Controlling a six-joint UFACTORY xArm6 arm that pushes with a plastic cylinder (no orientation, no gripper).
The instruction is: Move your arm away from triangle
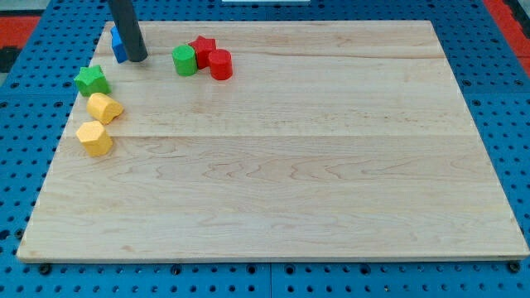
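My tip [137, 59] rests on the wooden board near the view's top left. A blue block [118, 44], likely the triangle, sits right behind the rod and is mostly hidden by it; the tip looks to be touching or nearly touching it. A green star [91, 80] lies below and to the left of the tip. Two yellow blocks [104, 108] [94, 138] lie further down the left edge. To the tip's right stand a green cylinder [184, 60], a red star [202, 50] and a red cylinder [219, 64], bunched together.
The wooden board [298, 165] lies on a blue pegboard surface [25, 99]. The board's left edge runs close to the green star and the yellow blocks.
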